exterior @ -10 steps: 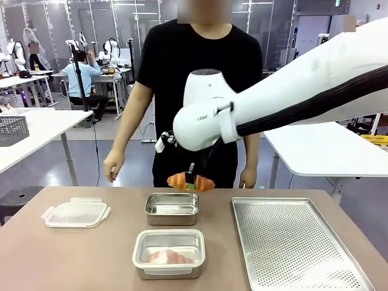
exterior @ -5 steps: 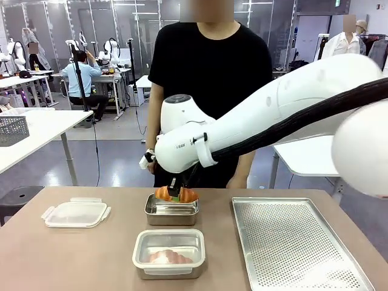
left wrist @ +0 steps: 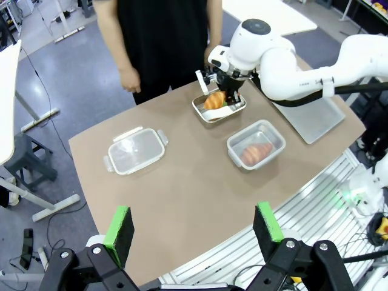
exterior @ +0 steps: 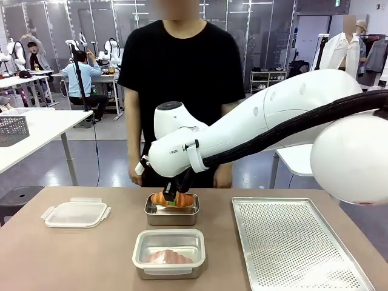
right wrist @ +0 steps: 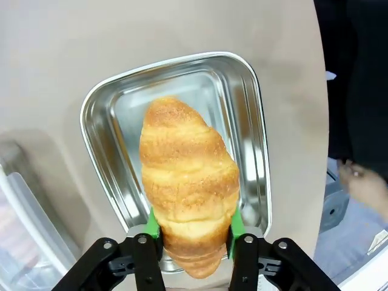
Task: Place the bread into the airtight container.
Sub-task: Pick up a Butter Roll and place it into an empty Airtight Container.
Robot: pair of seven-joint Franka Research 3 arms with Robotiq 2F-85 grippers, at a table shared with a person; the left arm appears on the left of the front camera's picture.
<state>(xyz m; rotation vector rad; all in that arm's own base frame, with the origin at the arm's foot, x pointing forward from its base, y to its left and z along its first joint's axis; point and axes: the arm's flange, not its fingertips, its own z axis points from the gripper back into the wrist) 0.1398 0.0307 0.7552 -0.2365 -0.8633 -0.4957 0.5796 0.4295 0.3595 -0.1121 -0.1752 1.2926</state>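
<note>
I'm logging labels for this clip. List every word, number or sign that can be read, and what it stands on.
No text can be read.
Small dark print on the right arm's wrist: too small to read.
Bread, tray, lid: no print shows.
</note>
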